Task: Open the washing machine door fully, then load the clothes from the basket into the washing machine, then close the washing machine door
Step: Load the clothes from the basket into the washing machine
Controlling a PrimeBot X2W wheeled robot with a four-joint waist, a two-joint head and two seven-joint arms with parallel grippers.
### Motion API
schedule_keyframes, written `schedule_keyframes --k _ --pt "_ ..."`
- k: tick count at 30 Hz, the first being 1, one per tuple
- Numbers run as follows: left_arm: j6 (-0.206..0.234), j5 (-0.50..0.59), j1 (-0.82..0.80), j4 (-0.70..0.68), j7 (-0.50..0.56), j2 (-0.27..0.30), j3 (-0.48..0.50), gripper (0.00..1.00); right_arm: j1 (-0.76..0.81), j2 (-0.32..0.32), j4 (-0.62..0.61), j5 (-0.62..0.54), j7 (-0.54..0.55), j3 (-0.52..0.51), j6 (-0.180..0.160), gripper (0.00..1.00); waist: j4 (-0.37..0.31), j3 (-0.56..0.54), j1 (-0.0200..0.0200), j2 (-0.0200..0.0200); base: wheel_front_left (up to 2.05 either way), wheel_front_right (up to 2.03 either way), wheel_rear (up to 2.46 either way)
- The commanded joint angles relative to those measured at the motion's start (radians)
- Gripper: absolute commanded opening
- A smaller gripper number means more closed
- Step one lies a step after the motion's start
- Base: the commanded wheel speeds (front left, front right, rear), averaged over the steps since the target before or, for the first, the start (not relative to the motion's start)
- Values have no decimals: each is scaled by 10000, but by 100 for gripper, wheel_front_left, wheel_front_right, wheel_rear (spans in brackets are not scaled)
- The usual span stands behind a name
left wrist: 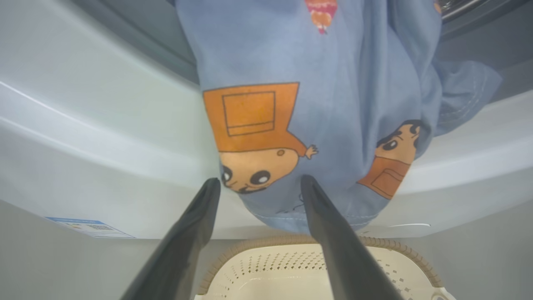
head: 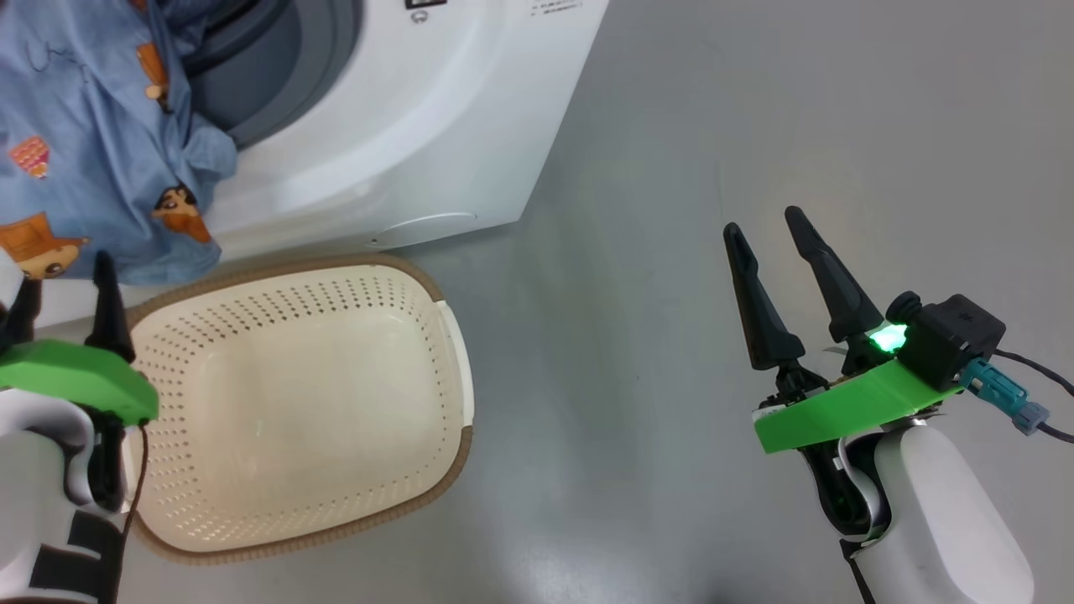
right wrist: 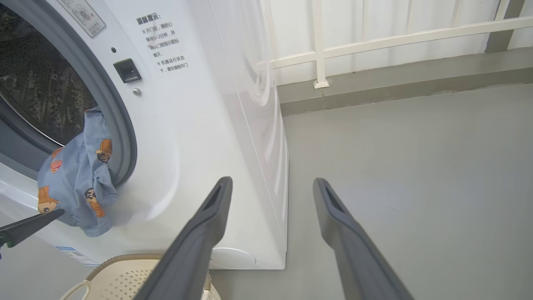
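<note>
the clothes [head: 92, 126] lie in no gripper. nearest the robot stands the basket [head: 336, 302], a cream plastic tub of rounded rectangular shape, its walls pricked with rows of small holes, a brown woven-looking band around the rim – its inside shows bare plastic. the left gripper [left wrist: 260, 180] hangs over the basket's left edge with its two long dark tapered fingers spread apart, nothing between them; their tips point at the hanging cloth, though contact cannot be told. the right gripper [head: 762, 218] stands well off to the right over the smooth grey floor [head: 671, 126], its fingers likewise spread wide and holding nothing.

just beyond the basket rises the washing machine [head: 403, 126], a glossy white box with a small blue label [left wrist: 89, 227] low on its front. the soft blue fabric, printed with orange cartoon figures, spills out of the perforated steel drum [right wrist: 41, 91] – over the grey rubber seal [right wrist: 108, 104] and down the white front, its lower hem ending just above the basket's far rim.
</note>
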Motion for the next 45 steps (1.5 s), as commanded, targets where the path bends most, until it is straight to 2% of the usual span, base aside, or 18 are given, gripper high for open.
schedule_keyframes --k 1,9,15,22,23,25,26,37,42,45 --pt "-23 -330 -213 -36 -124 479 -153 100 0 41 -275 65 -48 157 16 100 -79 78 0 0 0 0 0" --pt "-24 -1144 -981 542 -298 1097 -1372 100 -52 87 -287 59 -48 127 16 100 -109 234 0 0 0 0 0" --pt "-24 -1408 -1569 731 -355 1183 -2145 100 -128 103 -285 49 -48 180 16 100 -128 328 0 0 0 0 0" --pt "-24 -1701 -1953 689 -364 1294 -2498 100 -136 124 -275 31 -48 176 16 100 -114 380 0 0 0 0 0" --pt "-24 -1738 -1970 682 -365 1294 -2542 76 -140 129 -273 26 -48 182 16 100 -107 379 0 0 0 0 0" --pt "-24 -1809 -1969 679 -365 1271 -2658 14 -139 145 -264 17 -48 195 16 100 -95 374 0 0 0 0 0" --pt "-24 -1850 -1959 648 -365 1255 -2731 0 -136 153 -262 13 -48 200 16 100 -88 373 0 0 0 0 0" --pt "-25 -2147 -1678 -606 -366 1217 -3026 0 -96 180 -245 32 -48 164 16 100 22 369 0 0 0 0 0" --pt "-14 -1902 -1781 -1650 -367 1261 -2754 0 -64 166 -255 31 -48 145 16 100 88 374 0 0 0 0 0" --pt "3 -1818 -2045 -1769 -363 1268 -2677 0 -60 155 -259 29 -48 153 16 100 96 414 0 0 0 0 0"
